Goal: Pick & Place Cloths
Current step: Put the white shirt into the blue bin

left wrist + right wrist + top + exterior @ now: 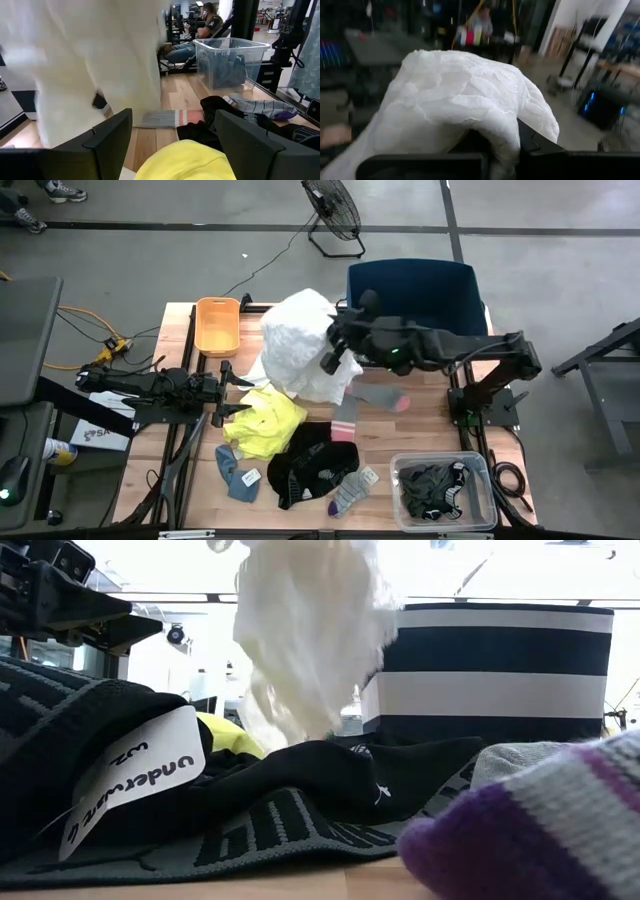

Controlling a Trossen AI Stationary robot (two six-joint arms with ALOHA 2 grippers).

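Right at the lens in the low view: a purple-and-grey striped sock point(530, 830), then a black garment point(330, 790) with a white tag, both lying limp on the desk point(180, 460). These look light and floppy, so any bunched fold would do for a grip, and they should not slip much.

Behind the black one sits the neon yellow cloth point(262, 425). The left tool point(232, 392) rests just beside it, near the desk's left side. Its fingers point(105, 137) are spread wide with nothing between them, and the yellow cloth shows through the gap.

Farther back, the white garment point(300, 345) hangs in the air over the middle of the desk. The right tool point(338, 345) is clamped on a bunched handful of it, with fabric draped over both fingers in the right wrist view. It is big and soft, and its hem trails low, so it may drag over other cloths.

Beyond it stands the navy tub point(420, 292), and at the right front corner a clear bin point(478, 470) with dark cloths inside.
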